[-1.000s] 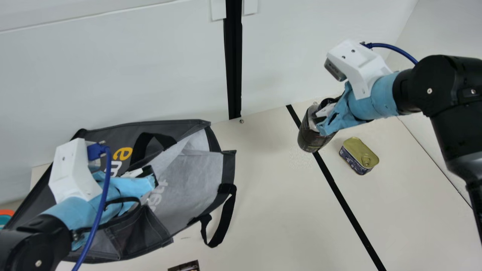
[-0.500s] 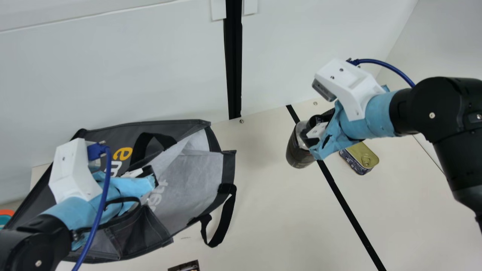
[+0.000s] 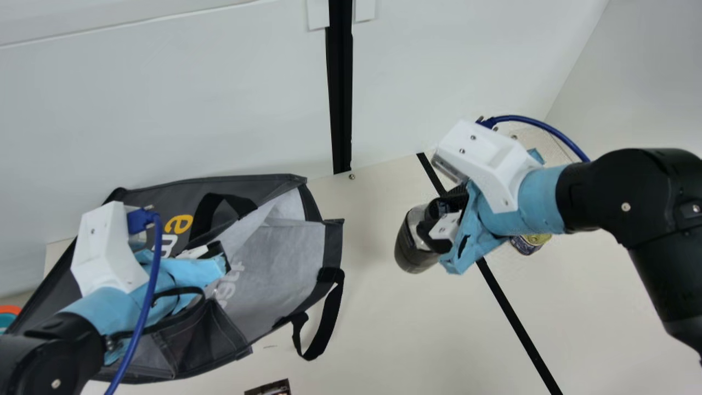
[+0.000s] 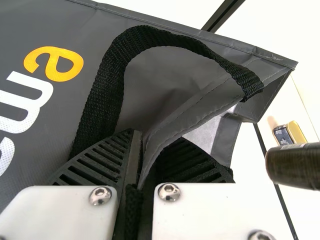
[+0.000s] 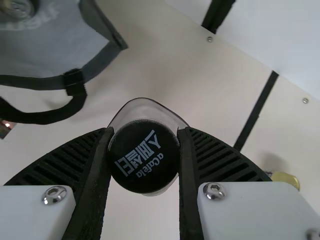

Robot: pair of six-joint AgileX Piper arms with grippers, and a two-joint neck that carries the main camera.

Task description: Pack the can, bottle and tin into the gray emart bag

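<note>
1. Main view, left side: the bag (image 3: 285, 255) lies on the table (image 3: 384, 329) with its mouth toward the right. The left gripper (image 4: 147, 150) is closed on the bag's edge, by one strap, which should help keep the mouth open.
2. Done, it seems: the can (image 5: 19, 9). Its round metal top shows against the bag's gray lining in the right wrist view, so I count it as packed.
3. Under way: the bottle (image 3: 412, 252). The right gripper (image 5: 145, 131) has it clamped near the cap, apparently off the table, between the bag and the tin (image 3: 529, 244) — outside the bag, with the carry left and the lowering to come.
4. Left to do: the tin, on the table at the right, beyond the black line (image 3: 505, 304) and partly hidden by the right arm.
5. By my count, one of three is in — the second is held and the third waits.
</note>
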